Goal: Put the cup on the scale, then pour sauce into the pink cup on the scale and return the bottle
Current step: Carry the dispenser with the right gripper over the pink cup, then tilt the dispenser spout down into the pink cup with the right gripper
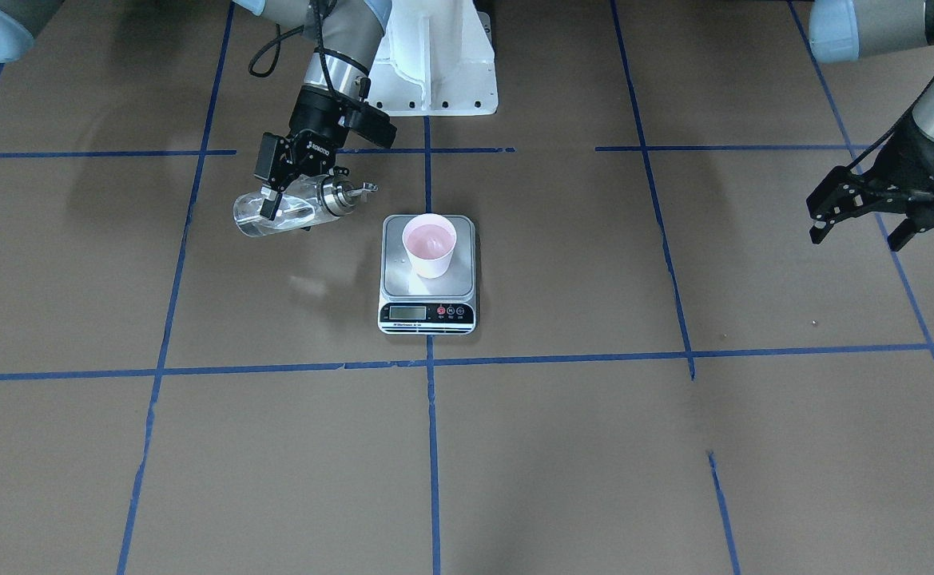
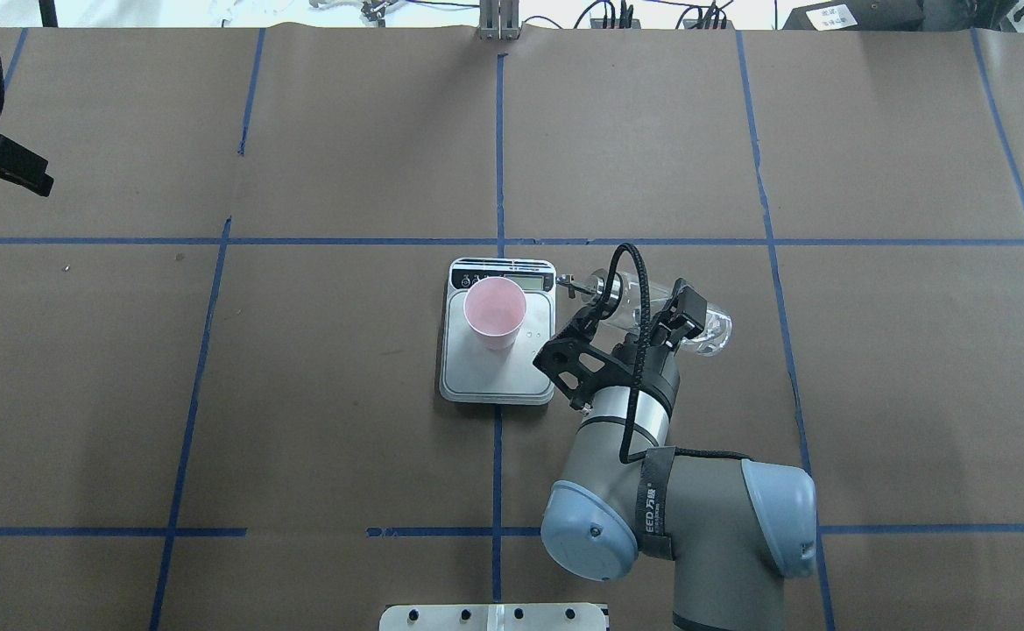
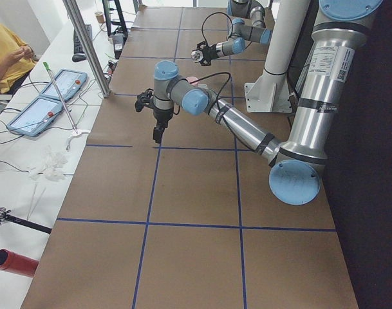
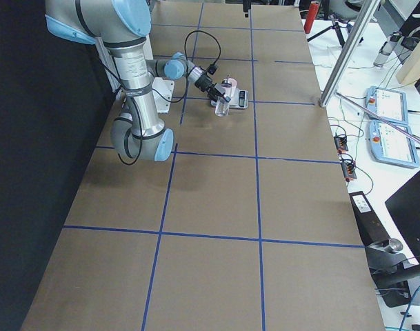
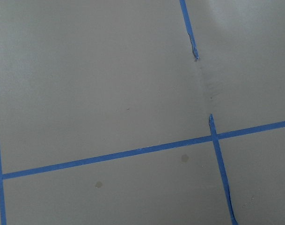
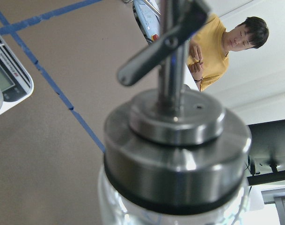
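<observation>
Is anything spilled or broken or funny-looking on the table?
Nothing looks spilled or broken. The bottle lies almost sideways in the right gripper, spout toward the cup standing upright on the scale, but that tilt suits pouring. The only flaw: a blue tape line has a gap in the left wrist view.

The cup (image 1: pixel 430 245) stands on the scale (image 1: pixel 427 315) mid-table. On the robot's right of it, the right gripper (image 1: pixel 284 209) clamps the bottle (image 1: pixel 303 209), which lies almost flat above the table with its spout toward the scale, blocking that side. On the robot's left, bare table (image 1: pixel 562 447) runs from the scale to the left gripper (image 1: pixel 858 228), which hangs well apart with its fingers spread.
</observation>
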